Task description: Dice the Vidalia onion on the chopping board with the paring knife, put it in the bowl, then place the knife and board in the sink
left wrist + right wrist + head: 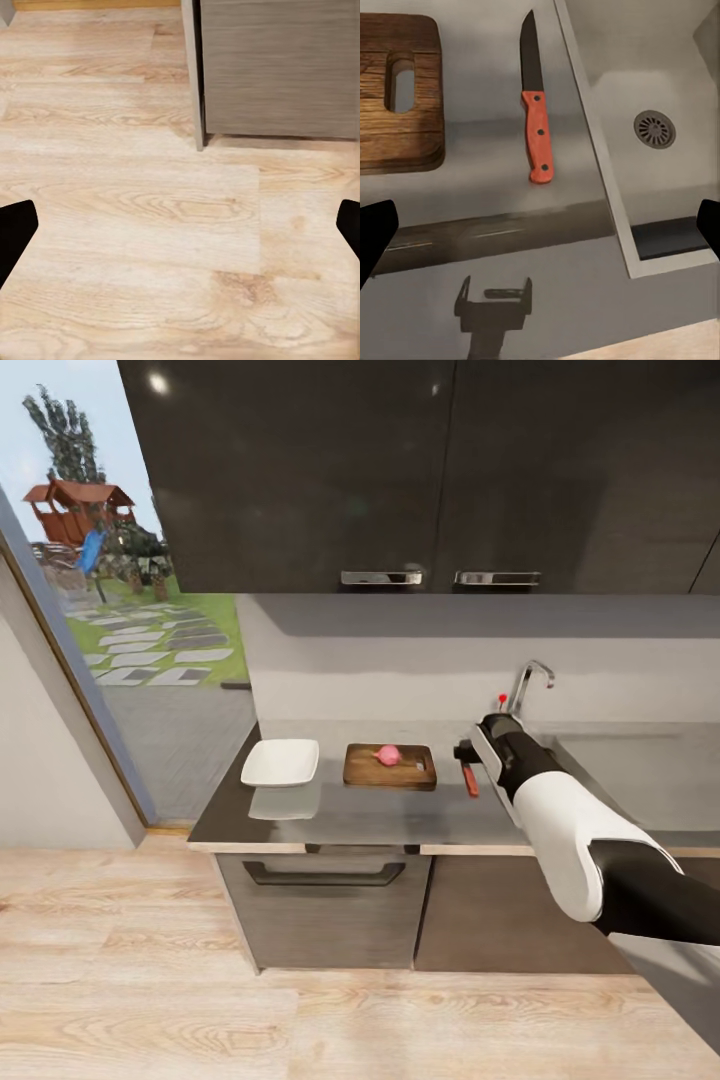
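The pink-red Vidalia onion (389, 755) rests on the brown chopping board (390, 768), which lies on the grey countertop (350, 815). To the board's left sits the white square bowl (280, 762). The paring knife (538, 127), with a red-orange handle and dark blade, lies flat on the counter between the chopping board (397, 97) and the sink (654, 129). My right gripper (540, 232) hovers open above the knife's handle without touching it. In the head view the right gripper (466, 752) is just over the knife (470, 780). My left gripper (180, 232) is open over the floor.
The steel sink (640, 770) with its chrome tap (530, 685) is on the right of the counter. Dark wall cabinets (400, 470) hang above. Grey base cabinets (277, 67) stand on the wooden floor (150, 225). A glass door (120, 610) opens to the left.
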Motion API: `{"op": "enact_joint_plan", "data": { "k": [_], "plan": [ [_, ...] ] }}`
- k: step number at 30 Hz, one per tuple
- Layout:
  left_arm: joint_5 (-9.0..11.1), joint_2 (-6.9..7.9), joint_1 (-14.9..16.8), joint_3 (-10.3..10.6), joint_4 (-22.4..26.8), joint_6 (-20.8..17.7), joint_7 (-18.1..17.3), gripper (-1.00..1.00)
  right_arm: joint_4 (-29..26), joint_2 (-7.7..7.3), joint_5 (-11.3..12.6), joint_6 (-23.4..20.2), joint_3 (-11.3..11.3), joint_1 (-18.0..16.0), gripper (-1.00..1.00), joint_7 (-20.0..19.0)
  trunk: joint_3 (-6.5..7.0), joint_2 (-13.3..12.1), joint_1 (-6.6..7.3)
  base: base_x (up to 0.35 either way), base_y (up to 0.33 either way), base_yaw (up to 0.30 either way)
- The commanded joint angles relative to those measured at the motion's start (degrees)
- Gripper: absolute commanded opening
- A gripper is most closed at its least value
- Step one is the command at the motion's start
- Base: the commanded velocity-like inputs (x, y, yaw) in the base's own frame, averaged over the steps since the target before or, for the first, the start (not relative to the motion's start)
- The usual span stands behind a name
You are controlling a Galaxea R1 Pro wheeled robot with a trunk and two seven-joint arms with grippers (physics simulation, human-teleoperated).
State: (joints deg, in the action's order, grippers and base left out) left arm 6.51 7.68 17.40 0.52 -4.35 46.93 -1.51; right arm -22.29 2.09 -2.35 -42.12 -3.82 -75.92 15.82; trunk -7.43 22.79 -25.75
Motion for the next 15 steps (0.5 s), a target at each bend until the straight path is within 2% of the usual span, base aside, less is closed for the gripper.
{"op": "enact_joint_plan", "data": {
  "k": [1, 5, 15],
  "plan": [
    [0.34, -0.01, 0.07, 0.09, -0.22, 0.3, -0.16, 1.0, 0.21, 0.0, -0.21, -0.14, -0.4, -0.01, 1.0, 0.07, -0.13, 0.13, -0.04, 0.0, 0.0, 0.0],
    [0.34, -0.03, -0.21, 0.09, -0.22, 0.27, -0.16, 1.0, 1.95, -0.27, -0.2, 1.97, -0.4, 0.06, 1.0, 0.04, -0.13, 0.13, -0.04, 0.0, 0.0, 0.0],
    [0.34, -0.04, -0.35, 0.09, -0.22, 0.18, -0.16, 1.0, 3.94, -0.24, -0.11, 3.04, -0.37, 0.07, 1.0, 0.01, -0.13, 0.13, -0.04, 0.001, 0.0, 0.0]
  ]
}}
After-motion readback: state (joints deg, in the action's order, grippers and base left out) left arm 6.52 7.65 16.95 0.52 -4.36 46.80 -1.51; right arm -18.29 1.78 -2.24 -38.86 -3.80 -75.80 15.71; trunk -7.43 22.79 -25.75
